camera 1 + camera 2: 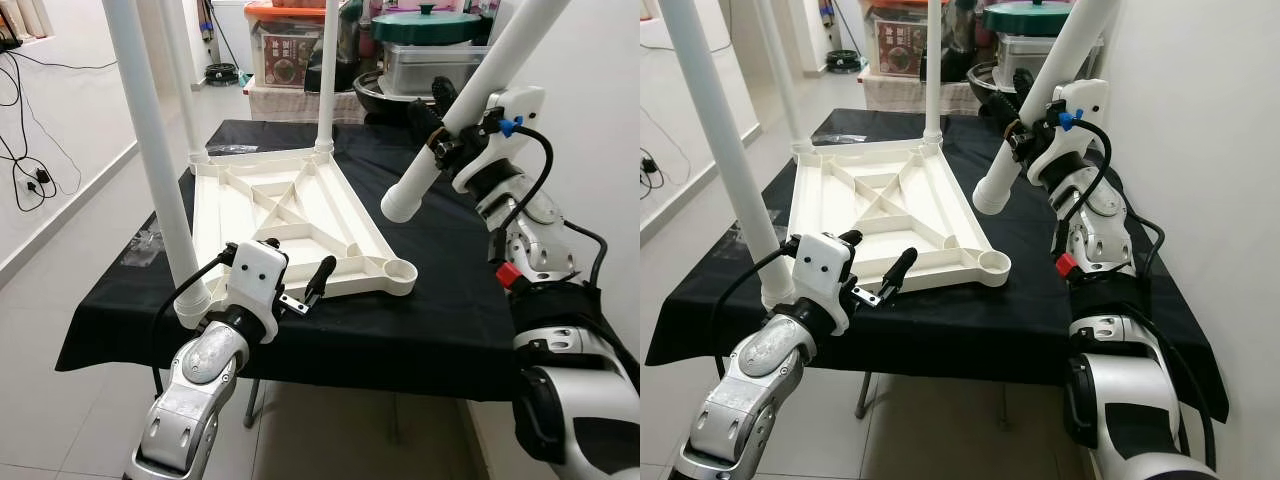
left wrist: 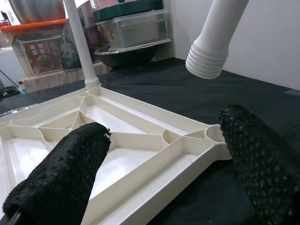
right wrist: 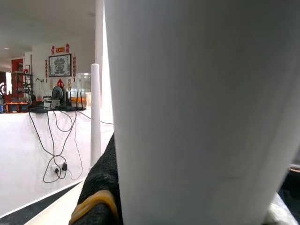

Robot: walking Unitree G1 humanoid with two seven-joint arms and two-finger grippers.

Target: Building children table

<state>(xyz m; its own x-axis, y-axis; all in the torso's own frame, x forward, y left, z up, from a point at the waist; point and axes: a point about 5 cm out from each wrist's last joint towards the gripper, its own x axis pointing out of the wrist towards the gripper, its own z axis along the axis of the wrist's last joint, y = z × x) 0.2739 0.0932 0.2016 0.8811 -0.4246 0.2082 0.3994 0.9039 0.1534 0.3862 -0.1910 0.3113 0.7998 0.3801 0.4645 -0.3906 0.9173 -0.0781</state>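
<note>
Upturned white tabletop (image 1: 290,215) lies on the black-draped surface (image 1: 450,300), three legs already standing in their corner sockets. Step in hand: fitting the last leg. Right gripper (image 1: 440,125), jaws clamped on the fourth leg (image 1: 455,110), holds it tilted, threaded end above and apart from the empty near socket (image 1: 400,270). Left gripper (image 1: 300,290) hovers at the tabletop's near edge, jaws apart (holding nothing). Next, likely: bring the leg upright, lower its end into the socket, then twist.
</note>
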